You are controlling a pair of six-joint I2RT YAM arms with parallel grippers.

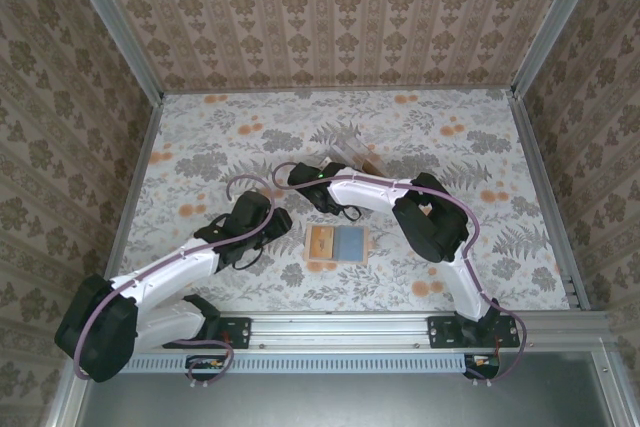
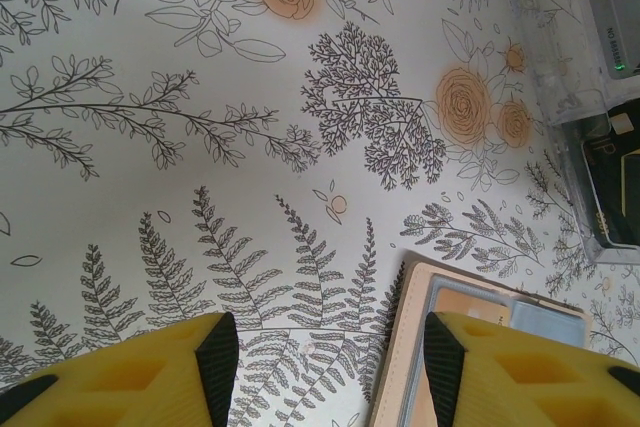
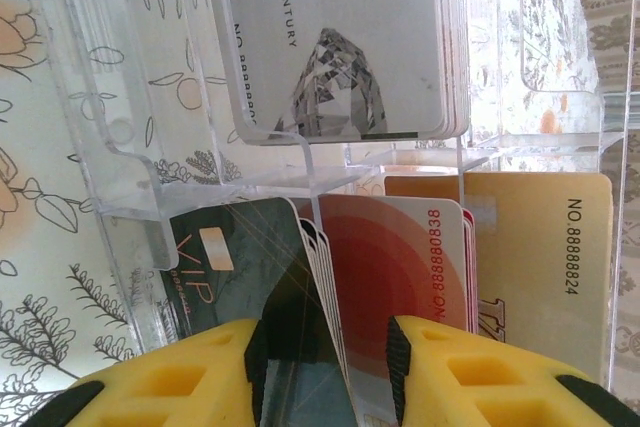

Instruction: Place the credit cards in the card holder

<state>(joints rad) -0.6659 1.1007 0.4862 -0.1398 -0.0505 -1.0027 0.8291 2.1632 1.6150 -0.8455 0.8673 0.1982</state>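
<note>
The tan card holder (image 1: 337,244) lies opened flat on the flowered table between the two arms, and its tan edge and grey pockets (image 2: 470,337) run under my left gripper's right finger. My left gripper (image 2: 330,362) is open, low over bare table just left of the holder. The credit cards stand in a clear tray (image 3: 130,147): dark grey ones (image 3: 235,247), a red one (image 3: 400,257), an orange-tan one (image 3: 540,247). My right gripper (image 3: 325,367) is open. Its fingers straddle the fanned edges of the dark cards and part of the red card.
The clear plastic tray (image 1: 345,159) sits behind the card holder, with a pale grey card (image 3: 340,37) in its upper tier. Patterned walls enclose the table on three sides. The right arm (image 1: 430,217) arches over the table right of the holder.
</note>
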